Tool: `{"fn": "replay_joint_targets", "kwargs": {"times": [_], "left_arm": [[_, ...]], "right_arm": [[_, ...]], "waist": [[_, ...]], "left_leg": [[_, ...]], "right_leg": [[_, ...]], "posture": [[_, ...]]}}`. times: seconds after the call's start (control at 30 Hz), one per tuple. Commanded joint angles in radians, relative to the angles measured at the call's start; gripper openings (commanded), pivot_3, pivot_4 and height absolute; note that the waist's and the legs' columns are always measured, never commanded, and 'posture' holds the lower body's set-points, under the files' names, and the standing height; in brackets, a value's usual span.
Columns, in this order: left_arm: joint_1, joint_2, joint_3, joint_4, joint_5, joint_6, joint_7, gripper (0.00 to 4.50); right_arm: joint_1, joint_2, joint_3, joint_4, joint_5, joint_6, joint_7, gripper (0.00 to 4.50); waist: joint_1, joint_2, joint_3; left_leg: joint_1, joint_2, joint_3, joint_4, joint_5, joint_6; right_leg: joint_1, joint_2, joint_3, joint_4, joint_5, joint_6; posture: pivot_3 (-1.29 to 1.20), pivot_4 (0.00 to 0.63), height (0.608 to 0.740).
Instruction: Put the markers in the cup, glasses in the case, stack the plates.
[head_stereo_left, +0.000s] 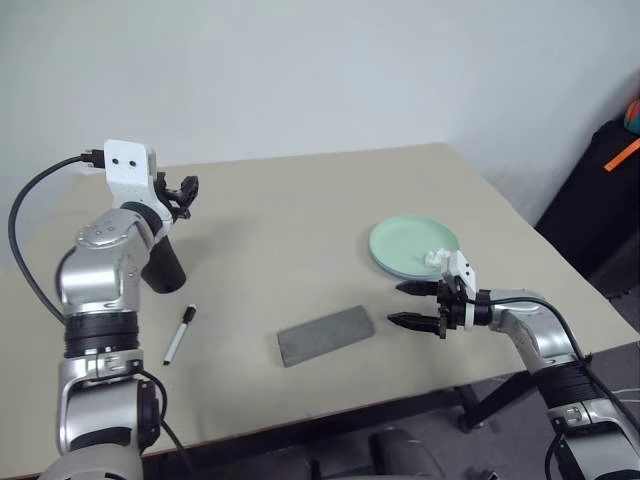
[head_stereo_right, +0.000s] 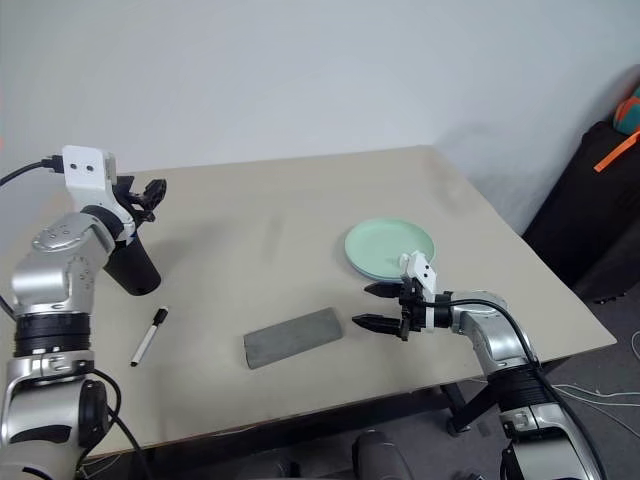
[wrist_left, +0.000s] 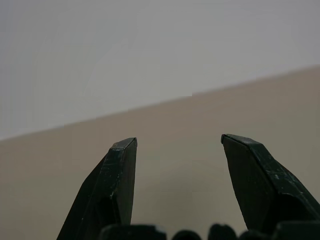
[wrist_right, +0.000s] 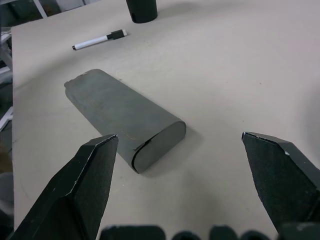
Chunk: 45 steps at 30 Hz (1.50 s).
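The black cup (head_stereo_left: 166, 270) stands at the table's left, partly behind my left arm. My left gripper (head_stereo_left: 186, 190) hovers above and just beyond it, open and empty, its fingers (wrist_left: 117, 185) about half spread. A white marker (head_stereo_left: 180, 333) with a black cap lies in front of the cup. The grey case (head_stereo_left: 326, 335) lies shut near the table's middle. Right of the case my right gripper (head_stereo_left: 412, 304) points at it, open and empty. The mint green plate (head_stereo_left: 410, 243) lies behind that gripper, with a bluish rim showing under it. The glasses are out of view.
A small crumpled white tissue (head_stereo_left: 436, 257) lies on the green plate's near right edge. The table's front edge (head_stereo_left: 400, 400) runs close under my right arm. A dark bag (head_stereo_left: 600, 190) with an orange strap stands off the table at the right.
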Motion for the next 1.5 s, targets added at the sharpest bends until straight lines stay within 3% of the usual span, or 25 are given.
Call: {"fn": "replay_joint_targets", "kwargs": {"times": [0.03, 0.23, 0.53, 0.87, 1.0, 1.3, 1.4, 1.5], "left_arm": [[-0.013, 0.058, -0.056, -0.096, -0.032, 0.195, -0.088, 2.82], [0.036, 0.139, -0.134, -0.178, -0.062, 0.383, -0.214, 2.82], [0.178, 0.254, -0.254, -0.143, 0.046, 0.377, -0.254, 2.82], [0.235, 0.216, -0.223, -0.107, 0.052, 0.416, -0.244, 2.82], [0.256, 0.263, -0.317, -0.116, 0.090, 0.460, -0.270, 2.82], [0.282, 0.226, -0.288, -0.123, 0.073, 0.496, -0.267, 2.82], [0.283, 0.211, -0.271, -0.122, 0.065, 0.496, -0.272, 2.22], [0.278, 0.202, -0.260, -0.122, 0.066, 0.498, -0.273, 1.27]], "right_arm": [[-0.040, 0.000, -0.008, 0.001, -0.004, -0.026, 0.009, 4.31], [-0.047, 0.004, -0.005, 0.015, -0.011, -0.039, 0.008, 4.31], [-0.031, 0.003, -0.011, 0.011, -0.016, -0.045, 0.003, 4.31], [-0.038, 0.007, -0.009, 0.023, -0.024, -0.048, 0.003, 4.31], [-0.040, 0.006, -0.007, 0.027, -0.026, -0.050, 0.003, 4.31], [-0.048, 0.008, -0.001, 0.043, -0.034, -0.064, 0.004, 4.31], [-0.049, 0.009, -0.001, 0.046, -0.035, -0.067, 0.003, 4.31], [-0.049, 0.009, -0.001, 0.048, -0.036, -0.070, 0.001, 4.31]], "waist": [[0.001, 0.000, 0.000], [-0.001, 0.000, 0.000], [-0.006, 0.001, 0.001], [0.000, 0.000, 0.002], [0.000, 0.000, 0.002], [-0.001, 0.002, 0.001], [0.000, 0.002, 0.001], [0.000, 0.002, 0.001]], "left_leg": [[0.000, 0.000, 0.000, 0.000, 0.000, 0.000], [0.000, 0.000, 0.000, -0.001, 0.000, 0.000], [0.000, 0.001, 0.000, -0.002, 0.000, 0.000], [0.000, 0.001, 0.000, -0.002, 0.000, 0.000], [0.000, 0.001, 0.000, -0.002, 0.000, 0.000], [0.001, 0.001, 0.001, -0.002, 0.000, 0.000], [0.001, 0.001, 0.001, -0.002, 0.000, 0.000], [0.001, 0.001, 0.001, -0.002, 0.000, 0.000]], "right_leg": [[0.000, 0.000, 0.000, 0.000, 0.000, 0.000], [-0.001, 0.000, 0.000, 0.000, 0.000, 0.000], [-0.002, 0.000, 0.000, 0.000, -0.001, -0.001], [-0.002, -0.001, 0.000, 0.000, -0.001, -0.001], [-0.002, 0.000, 0.000, 0.000, -0.001, -0.001], [-0.002, 0.000, 0.000, 0.000, -0.002, -0.003], [-0.002, 0.000, 0.001, 0.000, -0.002, -0.003], [-0.002, 0.000, 0.000, 0.001, -0.002, -0.003]], "posture": [[0.00, 0.000, 0.740], [0.00, 0.000, 0.740], [0.00, 0.000, 0.740], [0.00, 0.000, 0.740], [0.00, 0.000, 0.740], [0.00, 0.000, 0.740], [0.00, 0.000, 0.740], [0.00, 0.000, 0.740]]}}
